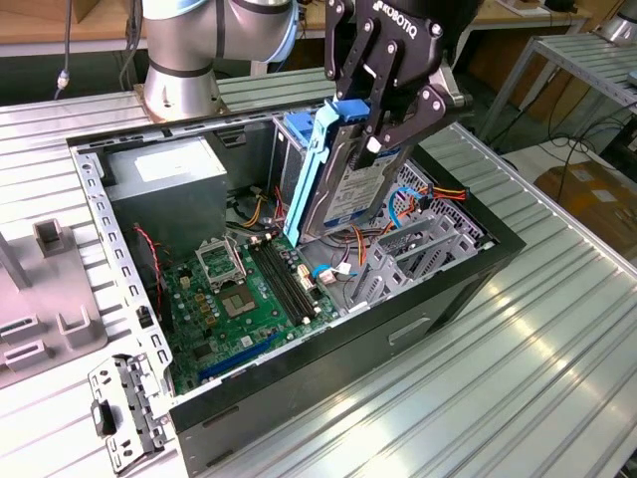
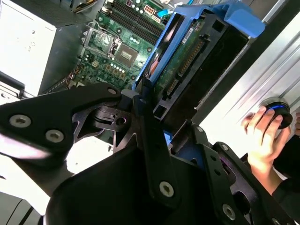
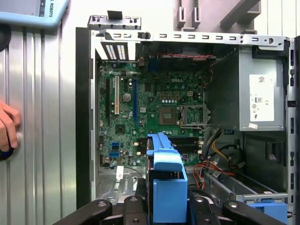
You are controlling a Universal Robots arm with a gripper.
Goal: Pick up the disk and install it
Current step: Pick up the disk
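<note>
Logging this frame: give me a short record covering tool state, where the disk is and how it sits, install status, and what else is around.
tool: shut on the disk
disk: blue-edged, held over the open case
disk pose: steeply tilted, lower end pointing into the case beside the memory slots
install status: not seated; whether its lower end touches anything cannot be told
case: lying on its side, cover off
motherboard: exposed
power supply: grey box in the case corner
hand: a person's, on a round dark object beside the case
</note>
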